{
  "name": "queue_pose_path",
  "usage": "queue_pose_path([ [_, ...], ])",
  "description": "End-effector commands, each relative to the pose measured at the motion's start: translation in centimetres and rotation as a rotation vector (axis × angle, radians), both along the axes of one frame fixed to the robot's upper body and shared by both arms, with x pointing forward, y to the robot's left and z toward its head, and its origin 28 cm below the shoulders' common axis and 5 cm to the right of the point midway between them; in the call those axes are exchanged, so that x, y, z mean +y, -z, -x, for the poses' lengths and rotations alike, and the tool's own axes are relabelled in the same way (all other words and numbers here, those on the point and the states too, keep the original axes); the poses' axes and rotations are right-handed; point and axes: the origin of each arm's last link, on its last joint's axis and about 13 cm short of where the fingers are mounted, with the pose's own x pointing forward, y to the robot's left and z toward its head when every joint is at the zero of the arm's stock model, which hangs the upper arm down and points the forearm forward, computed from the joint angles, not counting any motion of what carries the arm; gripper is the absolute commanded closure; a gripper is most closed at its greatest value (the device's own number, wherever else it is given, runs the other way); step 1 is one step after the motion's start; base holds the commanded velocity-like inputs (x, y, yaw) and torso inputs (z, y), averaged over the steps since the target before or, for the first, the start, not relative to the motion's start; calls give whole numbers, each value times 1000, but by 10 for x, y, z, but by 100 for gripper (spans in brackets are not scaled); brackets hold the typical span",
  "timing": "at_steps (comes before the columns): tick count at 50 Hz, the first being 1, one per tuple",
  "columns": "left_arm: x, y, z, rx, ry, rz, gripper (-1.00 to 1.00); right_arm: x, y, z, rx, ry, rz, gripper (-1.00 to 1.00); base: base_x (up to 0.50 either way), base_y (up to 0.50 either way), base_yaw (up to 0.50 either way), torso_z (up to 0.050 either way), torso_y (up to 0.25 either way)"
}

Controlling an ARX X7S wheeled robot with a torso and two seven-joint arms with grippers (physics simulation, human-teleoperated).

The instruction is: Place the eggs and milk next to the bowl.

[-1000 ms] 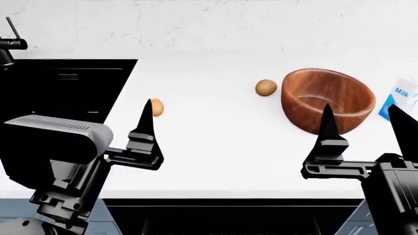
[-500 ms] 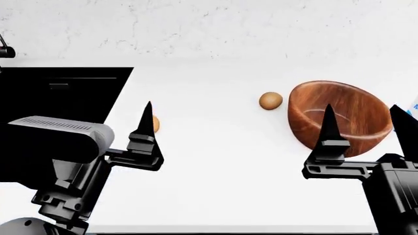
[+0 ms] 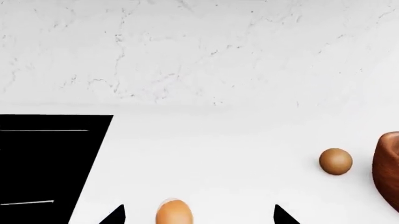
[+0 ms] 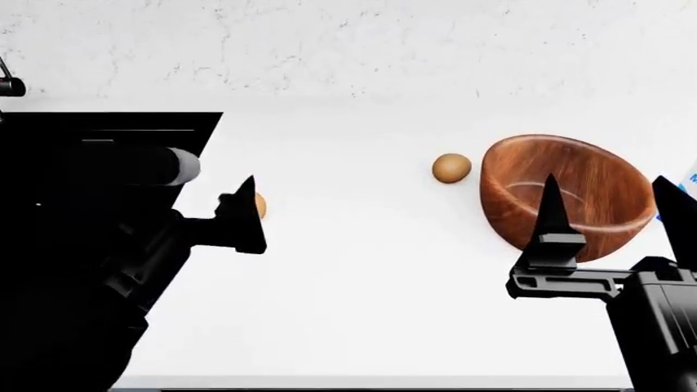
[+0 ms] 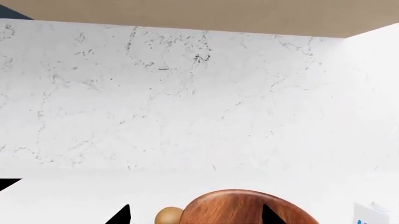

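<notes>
The wooden bowl (image 4: 566, 192) stands on the white counter at the right. The darker brown egg (image 4: 451, 167) lies just left of it. The lighter orange egg (image 4: 259, 206) lies further left, partly hidden behind a left fingertip (image 4: 244, 214). In the left wrist view my left gripper (image 3: 198, 215) is open, and the orange egg (image 3: 173, 212) lies between its fingertips, nearer one of them. My right gripper (image 4: 612, 214) is open and empty, held in front of the bowl. Only a sliver of the milk carton (image 4: 690, 175) shows at the right edge; it also shows in the right wrist view (image 5: 367, 217).
A black sink (image 4: 109, 135) with a faucet (image 4: 9, 85) takes up the counter's left end. A marbled white wall (image 4: 348, 41) rises behind the counter. The counter's front edge (image 4: 370, 382) runs along the bottom of the head view.
The head view shifted so everything sits lower in frame, then held still. My left arm has reached forward and dropped toward the orange egg. The right arm has hardly moved.
</notes>
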Motion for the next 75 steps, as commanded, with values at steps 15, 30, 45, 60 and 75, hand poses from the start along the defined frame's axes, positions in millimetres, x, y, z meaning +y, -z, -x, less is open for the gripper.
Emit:
queue_pose_path([
  [15, 8, 22, -46, 159, -30, -67, -100, 1, 2, 0, 4, -2, 6, -100, 0, 0, 0, 0, 0],
  [30, 8, 34, -57, 194, -12, -83, -100, -1, 2, 0, 5, 8, 9, -100, 0, 0, 0, 0, 0],
  [45, 5, 50, -74, 215, 8, -103, -100, 0, 4, -2, 8, 3, 7, -100, 0, 0, 0, 0, 0],
  [60, 2, 63, -93, 240, 10, -114, -100, 0, 8, -6, 19, 3, 11, -100, 0, 0, 0, 0, 0],
  [75, -1, 69, -98, 263, 31, -136, -100, 0, 9, -10, 27, 1, 10, -100, 0, 0, 0, 0, 1],
])
